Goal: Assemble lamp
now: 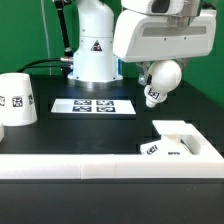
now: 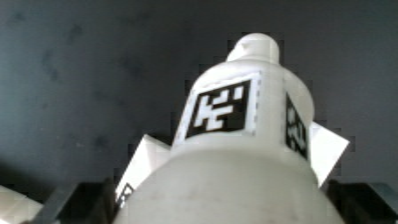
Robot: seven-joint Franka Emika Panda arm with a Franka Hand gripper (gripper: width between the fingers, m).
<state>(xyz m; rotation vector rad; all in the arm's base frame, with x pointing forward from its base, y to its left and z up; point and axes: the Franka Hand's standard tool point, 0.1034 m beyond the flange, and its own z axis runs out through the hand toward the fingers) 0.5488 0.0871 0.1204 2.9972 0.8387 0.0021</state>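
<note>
One round white plastic bulb with a short neck (image 1: 163, 80) hangs in the air, clamped between the arm's two fingers (image 1: 148, 72), clear of the black surface (image 1: 120, 130). One tapered white cup-like shade (image 1: 15, 100) stands at the exterior view's left. One flat square white base (image 1: 195, 145) lies at its right. One marker board (image 1: 92, 105) lies between them, farther back.
</note>
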